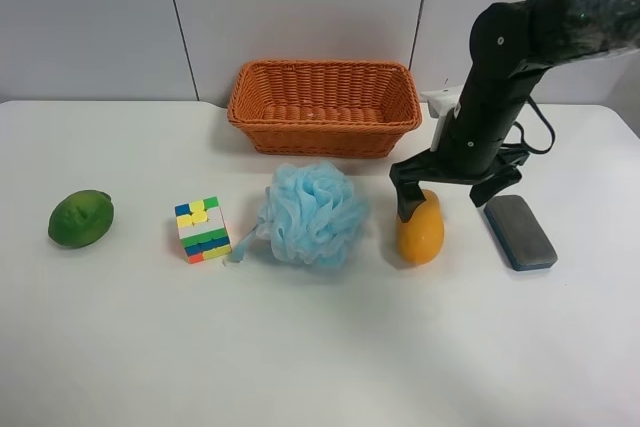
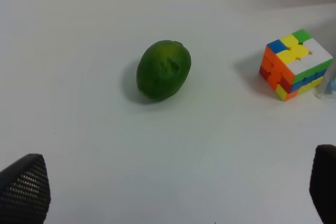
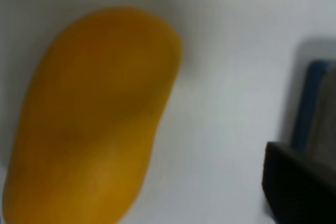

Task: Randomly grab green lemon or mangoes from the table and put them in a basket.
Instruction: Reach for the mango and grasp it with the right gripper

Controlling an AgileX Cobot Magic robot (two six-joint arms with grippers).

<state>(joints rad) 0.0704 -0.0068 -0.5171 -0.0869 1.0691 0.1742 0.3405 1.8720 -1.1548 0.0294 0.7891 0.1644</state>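
On table (image 1: 320,347), at 3 o'clock from blue loofah (image 1: 310,212), your mango (image 1: 421,230) lies; right gripper (image 1: 447,205) spread wide astride its far end; left gripper (image 2: 173,192) also wide; green lemon (image 1: 81,218) at 9 o'clock, basket (image 1: 320,132) at 12

On the white bench (image 1: 320,347), the dark green lemon (image 1: 81,218) lies well apart from the orange-yellow mango (image 1: 421,230), which is near the wicker basket (image 1: 324,107).
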